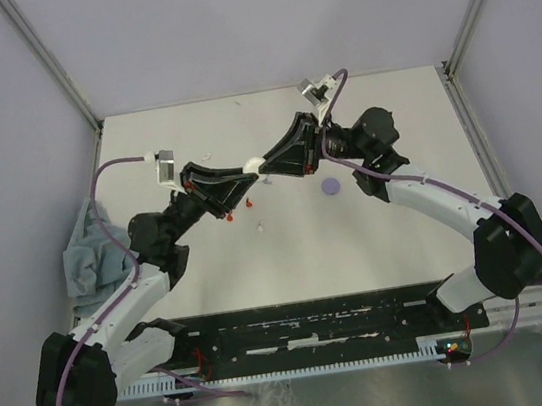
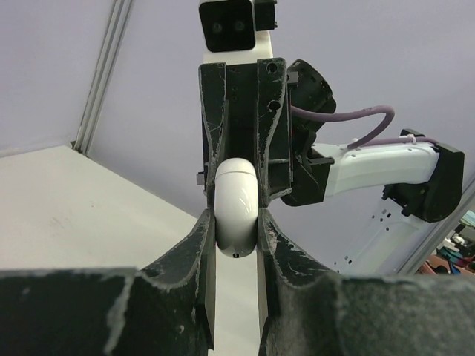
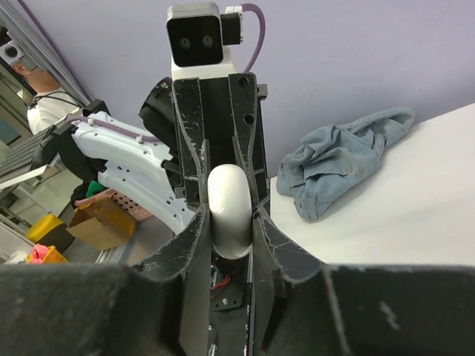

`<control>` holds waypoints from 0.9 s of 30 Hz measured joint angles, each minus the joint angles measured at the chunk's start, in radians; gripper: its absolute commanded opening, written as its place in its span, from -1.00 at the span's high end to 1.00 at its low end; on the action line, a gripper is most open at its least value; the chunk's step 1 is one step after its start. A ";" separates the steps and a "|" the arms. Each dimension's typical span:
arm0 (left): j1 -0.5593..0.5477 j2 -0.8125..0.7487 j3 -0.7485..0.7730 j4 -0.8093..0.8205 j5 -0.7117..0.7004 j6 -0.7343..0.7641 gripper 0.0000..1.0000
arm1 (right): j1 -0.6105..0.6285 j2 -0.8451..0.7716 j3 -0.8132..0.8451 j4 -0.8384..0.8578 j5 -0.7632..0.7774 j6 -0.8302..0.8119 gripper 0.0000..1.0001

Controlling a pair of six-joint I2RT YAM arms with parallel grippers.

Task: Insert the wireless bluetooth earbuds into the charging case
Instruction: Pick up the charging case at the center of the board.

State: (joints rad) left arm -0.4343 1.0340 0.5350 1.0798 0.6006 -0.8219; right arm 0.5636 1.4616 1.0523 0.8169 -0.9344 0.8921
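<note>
A closed white charging case (image 1: 255, 163) is held in the air over the middle of the table, pinched from opposite sides by both grippers. My left gripper (image 1: 246, 170) is shut on its near end; in the left wrist view the case (image 2: 236, 200) sits between my fingertips (image 2: 205, 230). My right gripper (image 1: 269, 166) is shut on its other end, and the case (image 3: 228, 208) shows the same way in the right wrist view. Two tiny red earbuds (image 1: 249, 202) and a white earbud (image 1: 259, 228) lie on the table below. A lavender case (image 1: 329, 187) lies to the right.
A crumpled blue cloth (image 1: 86, 254) lies at the table's left edge and also shows in the right wrist view (image 3: 341, 163). A small white piece (image 1: 206, 157) lies behind the left gripper. Metal frame posts stand at the back corners.
</note>
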 measured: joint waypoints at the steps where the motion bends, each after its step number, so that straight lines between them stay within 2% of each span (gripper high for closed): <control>1: 0.000 0.000 0.000 -0.002 0.001 0.000 0.37 | -0.001 0.001 0.005 -0.007 -0.008 -0.006 0.60; 5: 0.001 -0.008 0.013 -0.065 0.014 0.023 0.16 | -0.004 -0.001 0.045 -0.131 -0.040 -0.098 0.66; 8: 0.002 -0.008 0.042 -0.148 0.057 0.062 0.03 | -0.004 -0.018 0.113 -0.358 -0.064 -0.255 0.67; 11: 0.002 -0.004 0.079 -0.204 0.112 0.090 0.01 | -0.003 -0.027 0.193 -0.572 -0.093 -0.402 0.68; 16: 0.003 0.034 0.131 -0.248 0.205 0.120 0.03 | -0.003 -0.045 0.259 -0.812 -0.119 -0.578 0.68; 22: 0.003 0.053 0.162 -0.342 0.280 0.178 0.05 | -0.002 -0.047 0.279 -0.983 -0.121 -0.695 0.68; 27: 0.003 0.053 0.180 -0.414 0.320 0.230 0.00 | -0.002 -0.047 0.286 -1.044 -0.119 -0.738 0.68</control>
State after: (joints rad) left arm -0.4316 1.0866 0.7147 0.6662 0.9211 -0.5915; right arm 0.5613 1.4147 1.3388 -0.2276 -1.0538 0.1543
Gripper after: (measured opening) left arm 0.486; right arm 0.307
